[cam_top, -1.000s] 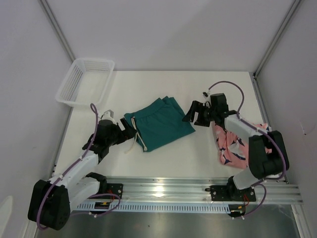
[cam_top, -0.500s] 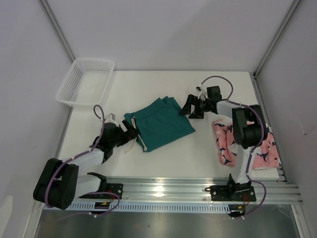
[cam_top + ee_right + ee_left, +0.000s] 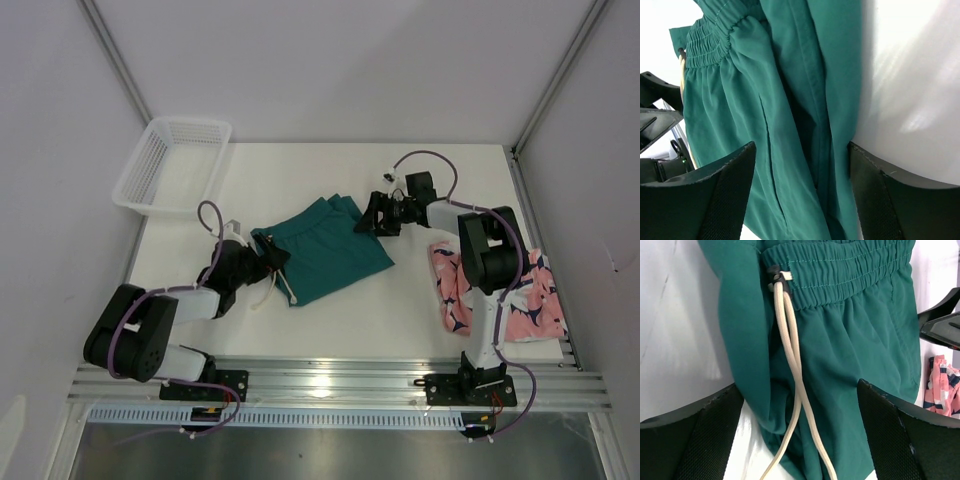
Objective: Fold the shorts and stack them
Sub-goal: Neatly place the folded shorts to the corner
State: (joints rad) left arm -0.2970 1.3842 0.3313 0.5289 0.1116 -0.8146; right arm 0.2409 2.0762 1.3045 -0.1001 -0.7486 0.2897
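Between left pincer [image 3: 268, 262] and right pincer [image 3: 372, 218], both spread and pinching nothing, teal shorts [image 3: 325, 250] lie on worktop [image 3: 330, 180], drawstring [image 3: 790, 340] between left fingers [image 3: 695, 440], side [image 3: 840, 75] between right fingers [image 3: 715, 200].

A robot test cell: white table [image 3: 350, 322], plain panel walls [image 3: 350, 70], aluminium mounting rail [image 3: 340, 380].

Left gripper [image 3: 272, 262] sat at the waistband end of the teal shorts [image 3: 330, 250], beside the pale drawstring [image 3: 287, 290]. My right gripper [image 3: 373, 214], jaws spread, sat at their far right corner. Pink printed shorts [image 3: 452, 295] lay crumpled near the table's [image 3: 320, 325] right edge, partly under my right arm. White basket [image 3: 170, 165] stood in the far left corner.
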